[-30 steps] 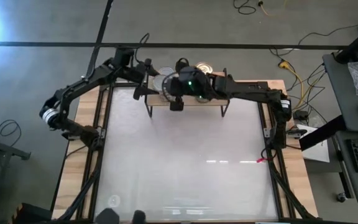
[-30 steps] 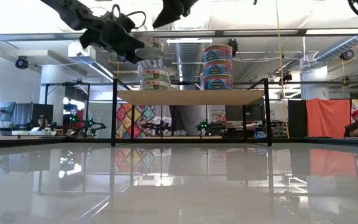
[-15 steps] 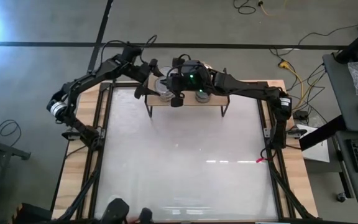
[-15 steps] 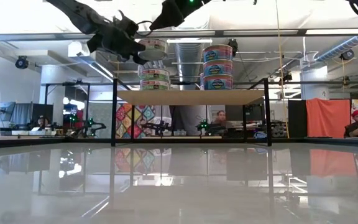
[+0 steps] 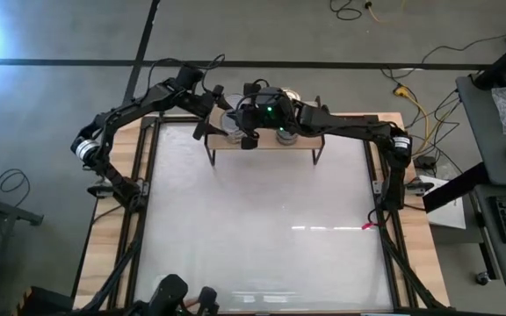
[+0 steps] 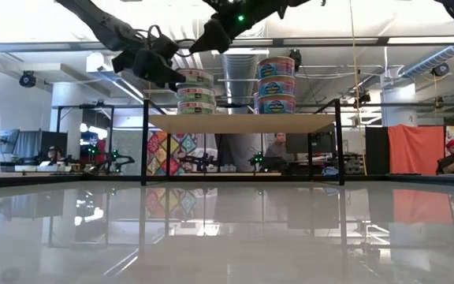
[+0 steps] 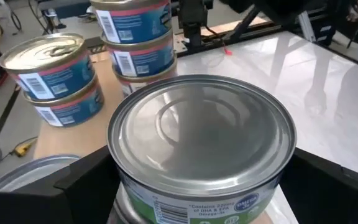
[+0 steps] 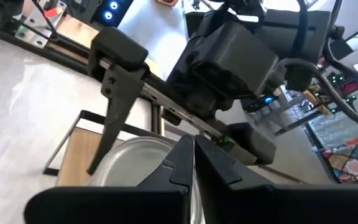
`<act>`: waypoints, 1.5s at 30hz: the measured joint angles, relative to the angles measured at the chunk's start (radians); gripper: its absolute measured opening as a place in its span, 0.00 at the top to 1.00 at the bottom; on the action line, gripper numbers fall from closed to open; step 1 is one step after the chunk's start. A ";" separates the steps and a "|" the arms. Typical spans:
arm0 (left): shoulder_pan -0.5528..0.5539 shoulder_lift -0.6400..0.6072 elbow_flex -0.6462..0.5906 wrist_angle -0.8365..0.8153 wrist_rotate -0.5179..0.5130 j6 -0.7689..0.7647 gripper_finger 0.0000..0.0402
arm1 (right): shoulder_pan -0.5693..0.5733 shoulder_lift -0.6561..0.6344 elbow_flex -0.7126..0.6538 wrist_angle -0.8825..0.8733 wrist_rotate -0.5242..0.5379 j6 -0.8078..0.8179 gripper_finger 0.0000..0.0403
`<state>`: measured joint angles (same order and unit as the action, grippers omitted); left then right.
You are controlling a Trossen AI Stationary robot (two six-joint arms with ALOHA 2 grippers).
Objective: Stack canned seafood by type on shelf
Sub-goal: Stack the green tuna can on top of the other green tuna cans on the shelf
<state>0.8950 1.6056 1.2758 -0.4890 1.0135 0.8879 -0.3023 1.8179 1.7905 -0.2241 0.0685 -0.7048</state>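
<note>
Fingers of the left gripper are spread around a silver-topped green-labelled round tin; right gripper clenched, empty. Tin judged rigid, slick, best gripped by its sidewall.

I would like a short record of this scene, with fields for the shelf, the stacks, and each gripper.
shelf: light-wood board on black legs, at the table's far edge
green stack: three tins, plain silver top
blue stack: three tins, to the right of it in the low view
left gripper: fingers on both sides of the top green tin
right gripper: shut, empty, above the green stack
</note>
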 joint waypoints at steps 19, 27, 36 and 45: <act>0.000 0.002 0.019 0.018 -0.065 0.000 0.02 | -0.017 0.038 -0.127 0.141 -0.014 -0.004 0.98; 0.000 0.002 0.018 0.028 -0.074 -0.006 0.01 | -0.025 0.044 -0.126 0.137 -0.016 0.004 0.98; -0.003 0.002 0.018 0.025 -0.064 -0.033 0.01 | -0.026 0.044 -0.126 0.149 -0.017 -0.003 0.98; -0.005 0.004 0.018 -0.001 -0.031 -0.035 0.00 | -0.034 0.044 -0.126 0.147 -0.020 0.000 0.98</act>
<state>0.8902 1.6096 1.2938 -0.4903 0.9822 0.8532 -0.3363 1.8618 1.6650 -0.0769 0.0483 -0.7052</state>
